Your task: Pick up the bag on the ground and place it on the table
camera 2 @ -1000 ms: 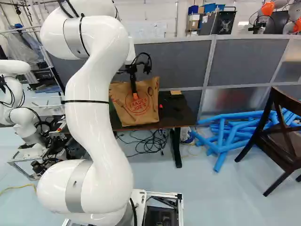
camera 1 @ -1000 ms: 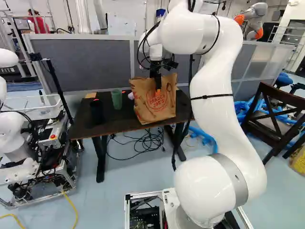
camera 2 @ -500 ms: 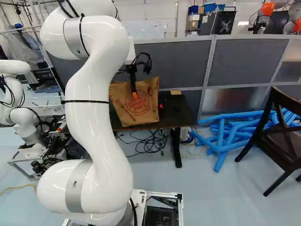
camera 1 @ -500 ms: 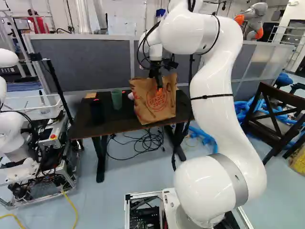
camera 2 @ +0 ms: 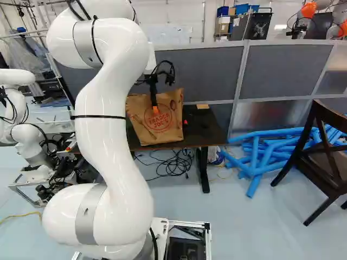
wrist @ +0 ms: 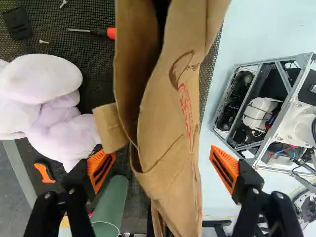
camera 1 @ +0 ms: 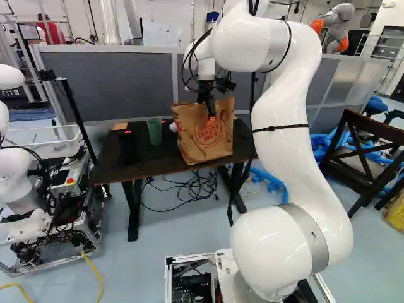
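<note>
My white arm (camera 1: 284, 120) climbs in a big curve from its joint at the foot of the base views, arches forward and points its wrist down over the worktop (camera 1: 107, 165). My hand (camera 2: 155, 109) hangs at the top of the brown paper bag (camera 2: 157, 127), fingers spread wide, one on my base's side of it and one on the far side, with hold of nothing. The bag stands upright on the worktop near its front edge, its mouth partly open. Its front carries a round red printed emblem with lettering. Near it on the worktop are a green cup (camera 1: 154, 131), a pale plush thing (wrist: 54, 103) and a red-handled screwdriver (wrist: 94, 32). Black cables (camera 1: 192, 189) lie tangled beneath; a grey partition (camera 2: 209, 73) runs behind, and blue tubes (camera 2: 260, 154) lie near a dark wooden chair (camera 2: 320, 157).
</note>
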